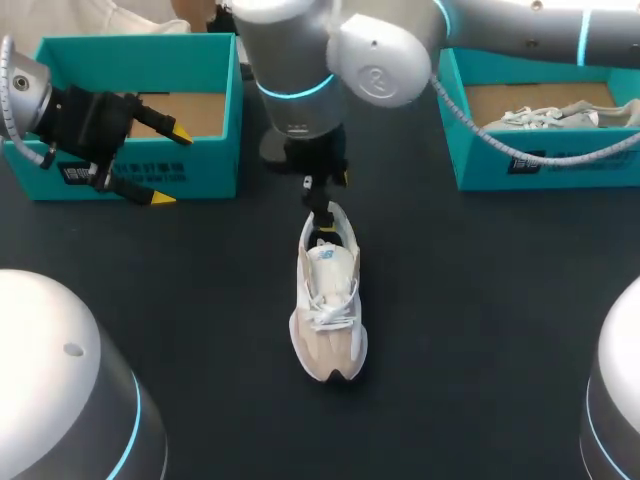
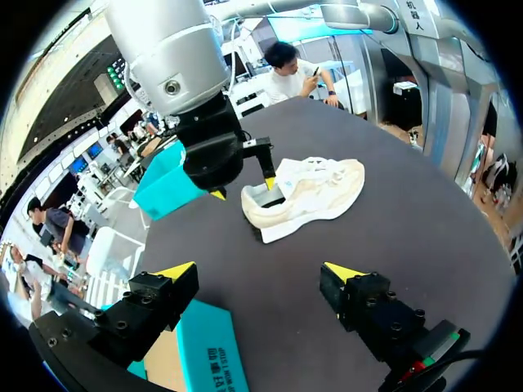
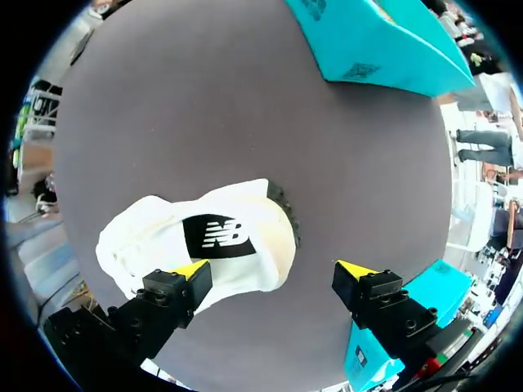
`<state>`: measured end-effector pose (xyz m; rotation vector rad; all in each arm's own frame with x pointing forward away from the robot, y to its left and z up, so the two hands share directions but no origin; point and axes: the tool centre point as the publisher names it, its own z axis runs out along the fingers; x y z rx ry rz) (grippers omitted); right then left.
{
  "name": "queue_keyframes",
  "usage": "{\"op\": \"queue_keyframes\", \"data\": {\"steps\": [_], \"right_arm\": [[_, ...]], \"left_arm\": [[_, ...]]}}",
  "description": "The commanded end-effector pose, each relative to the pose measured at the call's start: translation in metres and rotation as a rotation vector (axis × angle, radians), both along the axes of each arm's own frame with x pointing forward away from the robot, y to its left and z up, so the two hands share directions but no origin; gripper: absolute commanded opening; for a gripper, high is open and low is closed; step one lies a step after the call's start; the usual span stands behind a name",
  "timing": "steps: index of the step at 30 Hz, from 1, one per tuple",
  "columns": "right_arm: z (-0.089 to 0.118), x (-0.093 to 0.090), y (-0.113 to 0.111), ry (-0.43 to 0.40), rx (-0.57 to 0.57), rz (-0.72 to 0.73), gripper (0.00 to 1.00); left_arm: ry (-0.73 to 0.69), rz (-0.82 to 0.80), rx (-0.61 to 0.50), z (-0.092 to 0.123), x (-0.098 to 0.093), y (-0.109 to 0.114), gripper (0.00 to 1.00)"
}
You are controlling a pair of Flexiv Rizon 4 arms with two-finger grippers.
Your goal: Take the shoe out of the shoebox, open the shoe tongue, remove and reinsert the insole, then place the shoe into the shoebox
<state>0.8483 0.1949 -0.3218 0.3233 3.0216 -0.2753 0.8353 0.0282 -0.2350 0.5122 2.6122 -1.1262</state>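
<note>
We count two end effectors, two shoes and two teal shoeboxes. The right end effector hangs with its fingers apart, clamped on nothing; one shoe lies on the dark counter right under it, heel end up to one yellow tip, the other tip out over bare counter. Only this wrist view looks into the heel opening, where the insole's black logo patch shows. The left end effector is also spread wide and holds nothing; a corner of the left shoebox sits under one of its fingers, and the shoe lies well ahead, with the right end effector poised over its heel. Only the head view takes in both boxes' insides: the left shoebox, beside the left end effector, shows brown cardboard, while the right shoebox, far across from it, holds the second shoe.
</note>
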Motion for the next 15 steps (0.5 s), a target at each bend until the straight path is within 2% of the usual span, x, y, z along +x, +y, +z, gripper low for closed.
{"op": "queue_keyframes", "data": {"steps": [1,9,15], "right_arm": [[-0.016,0.008,0.008,0.016,-0.049,-0.016,1.0],[-0.033,0.012,0.0,-0.001,-0.009,-0.073,1.0],[-0.04,0.015,-0.001,-0.014,-0.008,-0.06,1.0]], "left_arm": [[0.0,0.0,0.003,0.001,-0.001,0.001,1.0],[0.0,0.0,0.003,0.001,-0.001,0.001,1.0],[0.0,0.0,0.003,0.001,-0.001,0.001,1.0]]}}
